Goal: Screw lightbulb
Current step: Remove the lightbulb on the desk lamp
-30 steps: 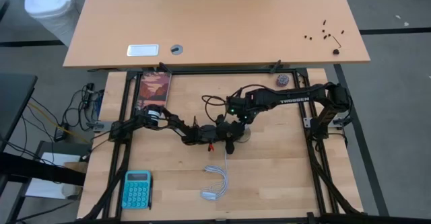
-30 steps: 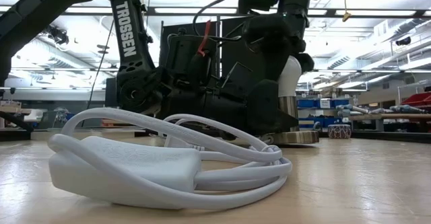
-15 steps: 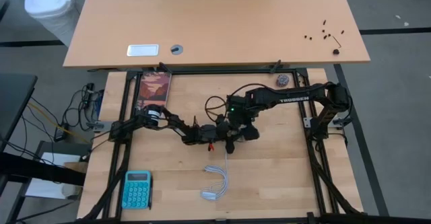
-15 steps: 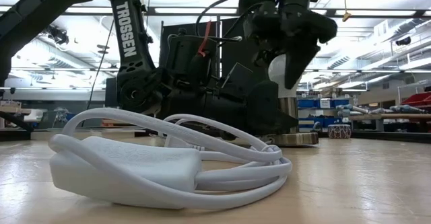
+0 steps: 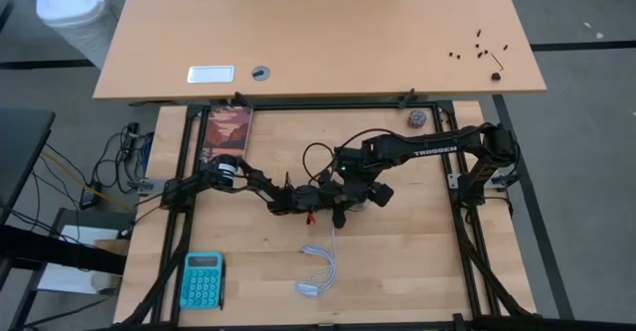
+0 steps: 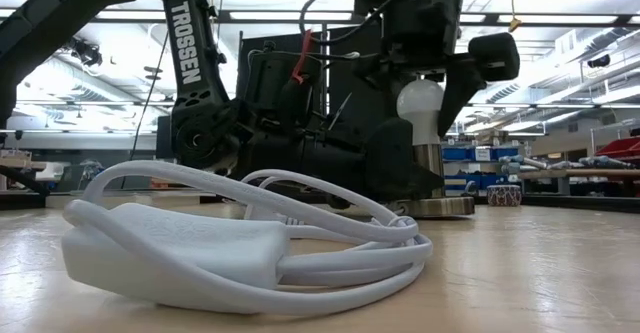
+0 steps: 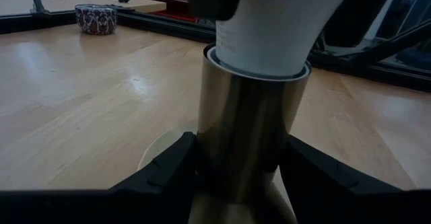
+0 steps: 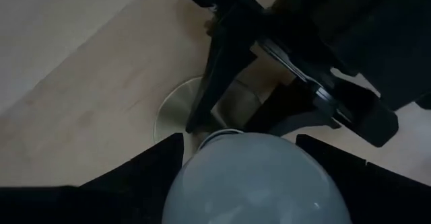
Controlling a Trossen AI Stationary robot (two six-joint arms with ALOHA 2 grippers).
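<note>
The white lightbulb point(image 6: 420, 105) stands upright in a silvery metal socket point(image 7: 250, 130), which rises from a round base disc point(image 6: 440, 205) on the table's middle. My left gripper point(image 7: 242, 177) lies low and level, shut on the socket. My right gripper point(image 8: 239, 163) hangs straight above, pointing down, with a finger on either side of the bulb's dome point(image 8: 256, 183). In the high view my right gripper point(image 5: 363, 185) hides the bulb, and my left gripper point(image 5: 341, 203) meets it from the table's left. My left gripper pinches the socket's metal cylinder point(image 7: 242, 150) between its two fingers, low down near the base. The fingers point(image 7: 172, 170) come level from the table's left; the socket stands upright on its disc. My right gripper comes from above, pointing down. Its two fingers point(image 8: 151, 167) lie against opposite sides of the dome's widest part point(image 8: 195, 170). The bulb stands upright in the socket.
A coiled white cord with its adapter point(image 5: 316, 271) lies toward the near edge and fills the low view's foreground point(image 6: 200, 243). A teal calculator point(image 5: 202, 278) lies near left. A picture card point(image 5: 229, 132) lies far left, and a small patterned tin point(image 5: 415, 118) far right.
My right gripper has rolled about a quarter turn around the upright bulb while staying above it; its fingers now stand at other sides of the dome. Bulb, socket and my left gripper have kept their places.
</note>
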